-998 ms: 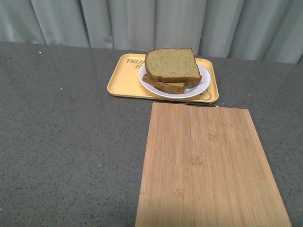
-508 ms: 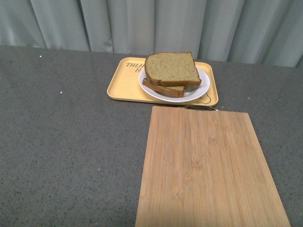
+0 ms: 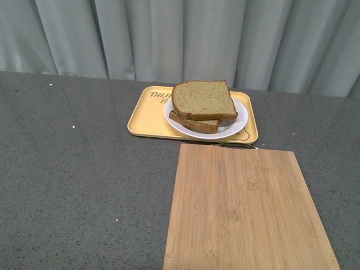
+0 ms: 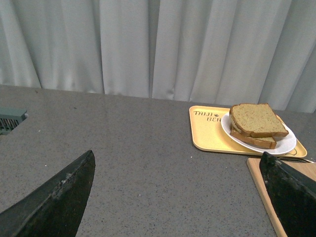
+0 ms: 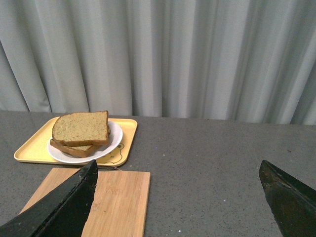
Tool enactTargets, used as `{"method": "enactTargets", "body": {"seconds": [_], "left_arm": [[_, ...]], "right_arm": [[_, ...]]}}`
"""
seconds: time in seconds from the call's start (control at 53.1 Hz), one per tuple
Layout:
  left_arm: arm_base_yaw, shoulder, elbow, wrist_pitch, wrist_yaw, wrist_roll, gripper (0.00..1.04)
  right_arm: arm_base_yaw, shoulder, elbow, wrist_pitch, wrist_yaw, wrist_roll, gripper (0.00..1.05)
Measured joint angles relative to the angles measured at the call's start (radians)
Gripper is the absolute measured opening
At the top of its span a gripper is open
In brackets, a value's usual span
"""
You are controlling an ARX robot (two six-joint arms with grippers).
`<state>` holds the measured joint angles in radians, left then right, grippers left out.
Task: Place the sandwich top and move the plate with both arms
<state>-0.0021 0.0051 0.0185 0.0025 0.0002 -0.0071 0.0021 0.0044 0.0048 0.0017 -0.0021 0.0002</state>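
The sandwich top (image 3: 202, 99), a plain brown bread slice, lies on top of another slice on the white plate (image 3: 232, 127). The plate stands on a yellow tray (image 3: 147, 119) at the back of the table. The same stack shows in the left wrist view (image 4: 257, 120) and in the right wrist view (image 5: 80, 128). Neither arm shows in the front view. My left gripper (image 4: 177, 195) is open and empty, far from the plate. My right gripper (image 5: 177, 197) is open and empty over the grey table, well away from the plate.
A bamboo cutting board (image 3: 247, 208) lies on the grey table in front of the tray. Grey curtains (image 3: 180, 39) hang behind the table. A green vent-like object (image 4: 10, 120) sits at the edge of the left wrist view.
The front camera's view has tilted up: tray, plate and board sit lower in the picture and more curtain shows. The sandwich stack itself has not moved on the plate.
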Motion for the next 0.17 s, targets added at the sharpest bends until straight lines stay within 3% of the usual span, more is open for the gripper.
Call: {"method": "enactTargets", "body": {"seconds": [0.169], "left_arm": [[0.000,0.000,0.000,0.000,0.000,0.000,0.98]], "right_arm": [[0.000,0.000,0.000,0.000,0.000,0.000,0.95]]}}
